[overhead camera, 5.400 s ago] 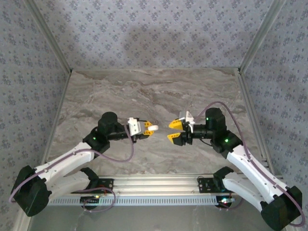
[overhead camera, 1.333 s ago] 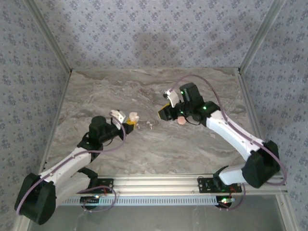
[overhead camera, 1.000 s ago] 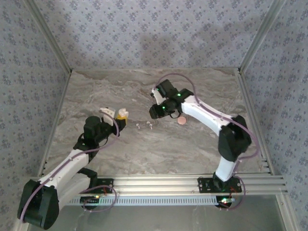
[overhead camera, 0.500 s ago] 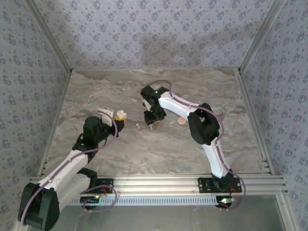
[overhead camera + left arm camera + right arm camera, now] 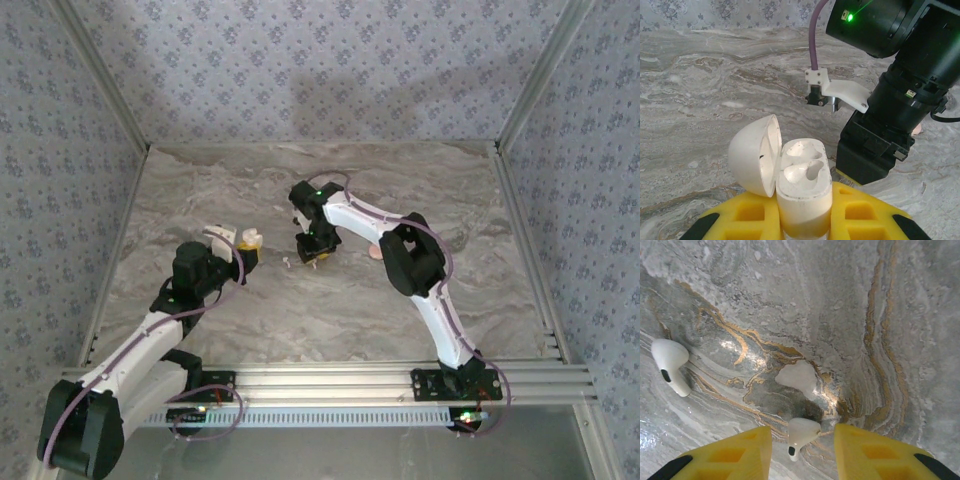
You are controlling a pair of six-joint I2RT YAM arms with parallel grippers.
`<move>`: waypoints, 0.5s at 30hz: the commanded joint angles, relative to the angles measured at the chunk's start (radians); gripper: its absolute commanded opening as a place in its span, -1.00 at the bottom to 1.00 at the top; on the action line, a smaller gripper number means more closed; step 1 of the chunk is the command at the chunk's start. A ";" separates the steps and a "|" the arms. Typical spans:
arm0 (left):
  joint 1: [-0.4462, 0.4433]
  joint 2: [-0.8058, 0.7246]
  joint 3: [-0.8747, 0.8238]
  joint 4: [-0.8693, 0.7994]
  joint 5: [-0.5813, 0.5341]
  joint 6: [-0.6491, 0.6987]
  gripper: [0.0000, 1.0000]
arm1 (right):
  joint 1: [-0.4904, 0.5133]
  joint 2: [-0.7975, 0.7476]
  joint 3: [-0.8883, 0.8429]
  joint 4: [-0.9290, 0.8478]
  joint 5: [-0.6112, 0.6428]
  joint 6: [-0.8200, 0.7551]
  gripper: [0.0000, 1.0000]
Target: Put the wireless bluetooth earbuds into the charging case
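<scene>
My left gripper (image 5: 249, 246) is shut on the white charging case (image 5: 805, 176), which stands upright between the yellow fingers (image 5: 865, 210). Its lid (image 5: 754, 155) is swung open to the left and both sockets are empty. My right gripper (image 5: 313, 254) points down at the table just right of the case. In the right wrist view one white earbud (image 5: 802, 430) lies on the marble between the open yellow fingers of that gripper (image 5: 803, 438), with a gap on each side. A second earbud (image 5: 669, 362) lies further left, also visible from above (image 5: 287, 262).
A small pinkish disc (image 5: 375, 252) lies on the marble table (image 5: 430, 200) right of the right gripper. The right arm's black wrist (image 5: 875, 145) hangs close in front of the case. Patterned walls enclose the table on three sides.
The right arm has swung left from the pinkish disc and come down over the earbuds. The left arm has drawn back slightly, still holding the open case.
</scene>
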 commanded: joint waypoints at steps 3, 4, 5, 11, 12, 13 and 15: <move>0.012 -0.009 0.054 0.006 0.017 0.004 -0.84 | 0.003 0.032 0.029 -0.049 -0.003 0.011 -0.29; 0.011 -0.007 0.054 0.005 0.020 0.005 -0.84 | 0.002 0.035 0.031 -0.050 -0.003 0.011 -0.30; 0.012 -0.005 0.056 0.005 0.022 0.006 -0.84 | 0.002 0.036 0.030 -0.050 -0.003 0.012 -0.33; 0.011 -0.005 0.055 0.002 0.025 0.010 -0.84 | 0.000 0.030 0.028 -0.038 -0.013 0.014 -0.55; 0.011 -0.006 0.054 0.000 0.024 0.012 -0.84 | 0.000 0.025 0.026 -0.035 -0.012 0.014 -0.56; 0.011 -0.005 0.054 -0.001 0.025 0.013 -0.84 | 0.000 0.018 0.021 -0.028 -0.008 0.015 -0.57; 0.011 -0.003 0.054 -0.001 0.028 0.017 -0.84 | -0.001 -0.002 0.006 -0.009 -0.005 0.022 -0.59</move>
